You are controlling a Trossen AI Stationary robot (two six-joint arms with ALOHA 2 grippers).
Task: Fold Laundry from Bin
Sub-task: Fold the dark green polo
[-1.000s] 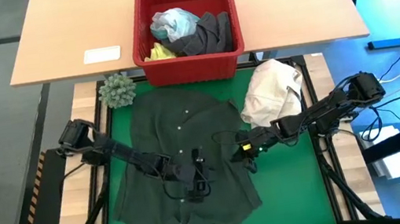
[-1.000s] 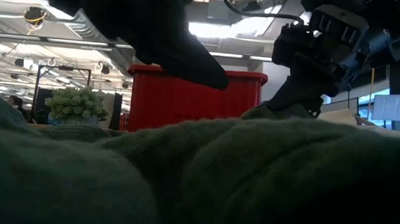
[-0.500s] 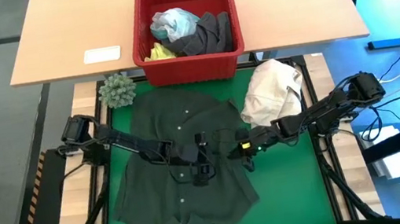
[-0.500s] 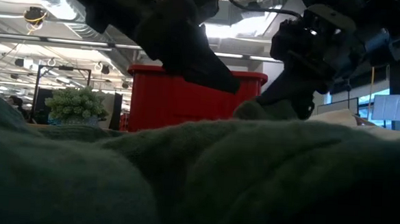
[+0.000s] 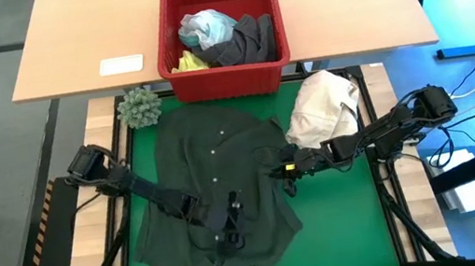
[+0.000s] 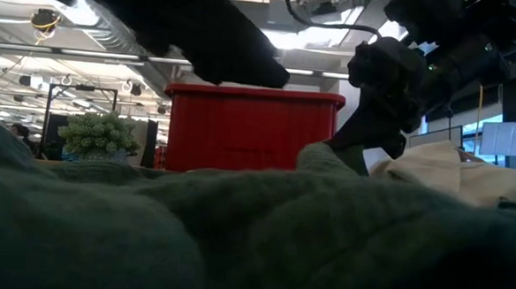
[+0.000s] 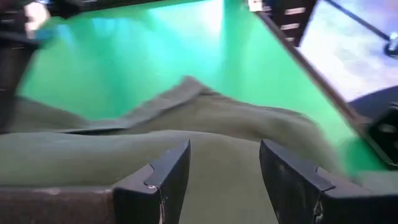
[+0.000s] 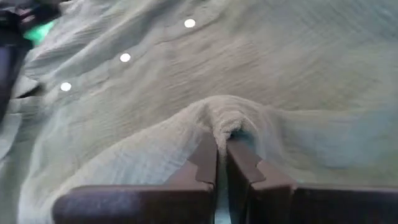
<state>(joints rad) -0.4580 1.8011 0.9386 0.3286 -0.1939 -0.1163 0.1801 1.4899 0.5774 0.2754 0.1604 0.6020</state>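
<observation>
right gripper [image 8: 222, 163] fingers clenched on a pinched ridge of the dark green buttoned shirt [image 5: 216, 179], arm stretched low from the right. left gripper [image 7: 224, 174] fingers released, apart over the shirt's lower half. shirt lies crinkled on the green surface [image 5: 345, 221]; red slotted bin [image 5: 227, 76] holds more laundry [image 5: 228, 38].

Bare green mat [image 5: 344, 216] lies open right of the dark green shirt [image 5: 210, 170]. The cream cloth bundle [image 5: 324, 109] blocks the mat's far right corner, the spiky plant ball [image 5: 138, 107] the far left, the red bin [image 5: 227, 76] the far edge between them.
</observation>
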